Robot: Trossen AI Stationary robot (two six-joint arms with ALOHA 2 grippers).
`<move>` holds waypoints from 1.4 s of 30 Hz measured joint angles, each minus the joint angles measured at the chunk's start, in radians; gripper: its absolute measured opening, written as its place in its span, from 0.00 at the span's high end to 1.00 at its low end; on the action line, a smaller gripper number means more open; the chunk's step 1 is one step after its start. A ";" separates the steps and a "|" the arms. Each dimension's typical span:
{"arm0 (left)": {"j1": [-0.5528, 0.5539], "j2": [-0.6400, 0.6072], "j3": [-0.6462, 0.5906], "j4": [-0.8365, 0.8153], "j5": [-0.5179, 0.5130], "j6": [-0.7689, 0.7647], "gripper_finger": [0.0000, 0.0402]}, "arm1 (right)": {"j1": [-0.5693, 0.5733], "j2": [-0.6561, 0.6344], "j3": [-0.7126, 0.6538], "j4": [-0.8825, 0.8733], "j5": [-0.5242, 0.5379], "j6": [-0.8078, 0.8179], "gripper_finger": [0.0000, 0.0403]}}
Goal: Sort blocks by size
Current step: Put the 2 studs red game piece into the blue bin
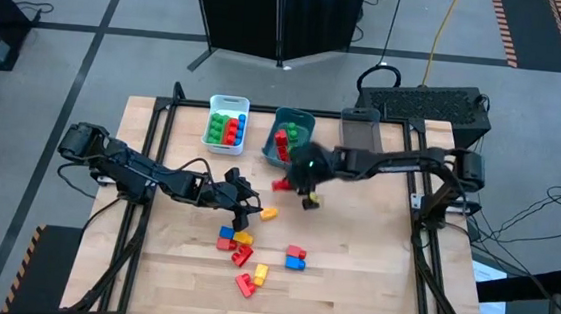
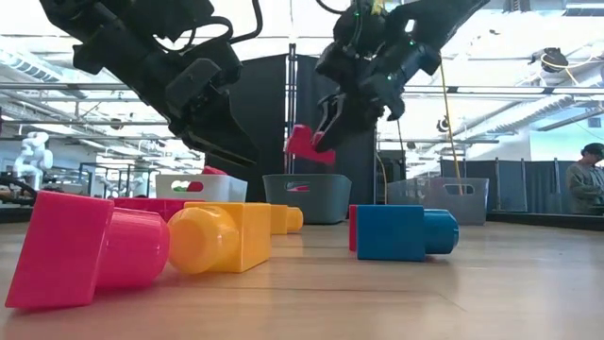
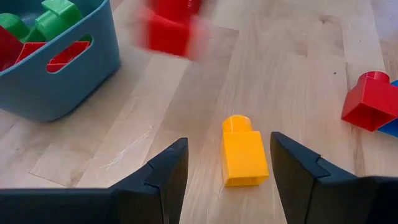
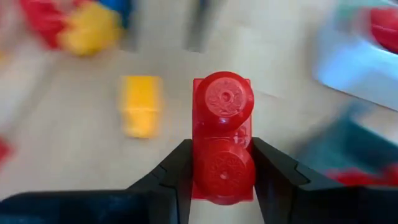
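Right wrist view: a red block (image 4: 222, 140) is clamped between the right gripper (image 4: 222, 171), raised off the wooden table (image 1: 372, 275) beside the teal bin (image 1: 286, 117); it is best carried level over the rim before release. A yellow block (image 3: 242, 151) is straddled by the left gripper's (image 3: 229, 168) spread fingers. A lab is visible behind.

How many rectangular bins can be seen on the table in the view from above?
3: the white bin at the table's far edge, the teal bin just right of it, and the grey bin further right. No more are visible.
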 joint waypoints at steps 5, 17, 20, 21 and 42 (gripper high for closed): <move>0.000 0.000 0.000 -0.003 0.000 0.000 0.55 | -0.116 -0.008 0.000 0.070 0.043 0.011 0.70; 0.000 0.000 0.000 -0.003 0.001 -0.001 0.55 | -0.340 0.005 0.000 0.203 0.043 0.131 0.70; 0.000 0.000 0.000 -0.003 0.001 -0.001 0.55 | -0.368 0.005 0.000 0.204 0.040 0.143 0.70; 0.000 0.000 0.000 -0.003 0.001 -0.001 0.55 | -0.374 0.005 0.000 0.204 0.039 0.144 0.70; 0.000 0.000 0.000 -0.003 0.036 -0.001 0.55 | -0.390 0.006 0.000 0.243 0.038 0.223 0.49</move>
